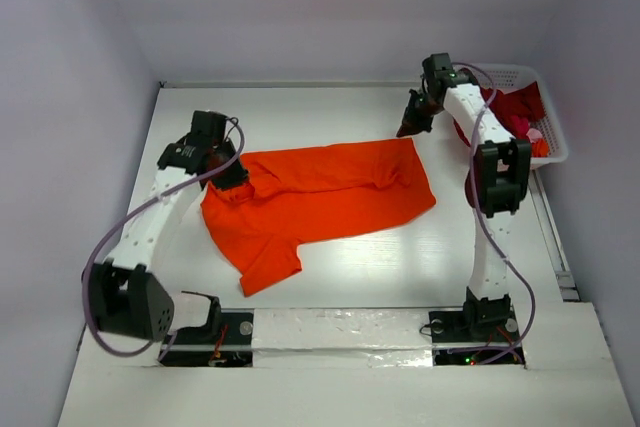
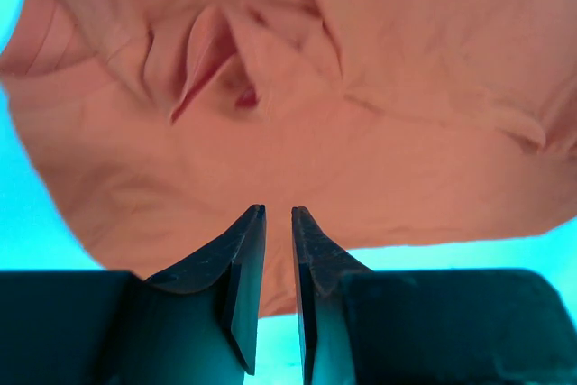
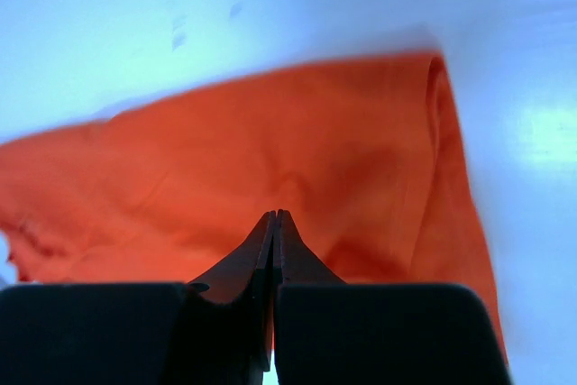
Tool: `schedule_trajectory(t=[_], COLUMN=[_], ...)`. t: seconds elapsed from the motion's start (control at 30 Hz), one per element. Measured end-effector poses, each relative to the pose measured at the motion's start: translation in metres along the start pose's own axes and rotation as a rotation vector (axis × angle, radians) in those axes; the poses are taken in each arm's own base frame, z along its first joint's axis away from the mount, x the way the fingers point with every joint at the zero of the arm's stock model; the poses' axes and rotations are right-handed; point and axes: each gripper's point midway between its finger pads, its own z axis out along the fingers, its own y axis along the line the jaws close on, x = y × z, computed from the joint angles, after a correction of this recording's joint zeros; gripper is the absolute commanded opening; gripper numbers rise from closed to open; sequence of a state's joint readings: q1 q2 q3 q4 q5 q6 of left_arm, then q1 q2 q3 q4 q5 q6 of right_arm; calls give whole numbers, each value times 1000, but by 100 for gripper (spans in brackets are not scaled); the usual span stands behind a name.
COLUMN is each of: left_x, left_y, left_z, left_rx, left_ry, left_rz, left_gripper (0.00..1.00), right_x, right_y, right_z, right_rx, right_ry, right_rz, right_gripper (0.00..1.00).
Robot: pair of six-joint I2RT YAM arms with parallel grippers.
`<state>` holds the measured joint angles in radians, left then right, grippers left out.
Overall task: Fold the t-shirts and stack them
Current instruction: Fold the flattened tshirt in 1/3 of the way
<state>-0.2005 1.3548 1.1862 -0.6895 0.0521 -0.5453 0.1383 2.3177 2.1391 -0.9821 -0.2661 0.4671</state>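
A bright orange-red t-shirt (image 1: 330,197) lies spread out and wrinkled on the white table, with one sleeve pointing toward the near edge. It also shows in the left wrist view (image 2: 361,114) and the right wrist view (image 3: 270,151). My left gripper (image 1: 235,177) hovers over the shirt's left edge; its jaws (image 2: 279,211) stand a narrow gap apart with nothing between them. My right gripper (image 1: 408,129) is above the shirt's far right corner, and its jaws (image 3: 274,215) are pressed together and empty. Dark crimson shirts with pink bits (image 1: 515,107) sit in the basket.
A white lattice basket (image 1: 553,137) stands at the far right of the table, behind the right arm. The table's raised edges run along the left, the back and the right side.
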Motion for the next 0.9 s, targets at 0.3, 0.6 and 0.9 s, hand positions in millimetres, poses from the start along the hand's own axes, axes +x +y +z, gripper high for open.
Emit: schedule_trajectory(t=[0.3,0.6,0.9], left_x=[67,128,141], left_y=[33,43,57], left_z=[-22,-14,-43], left_rx=[-2,-38,-94], left_ry=[63,228,258], left_rz=[-26,13,40], left_gripper=[16,16,31], right_x=[37,127,121], right_y=[17,-21,-10], right_z=[-107,-51,-75], right_rx=[-92,11,-28], right_ry=[-146,83,4], right_rz=[-59,-80,-114], right_gripper=[0,0,0])
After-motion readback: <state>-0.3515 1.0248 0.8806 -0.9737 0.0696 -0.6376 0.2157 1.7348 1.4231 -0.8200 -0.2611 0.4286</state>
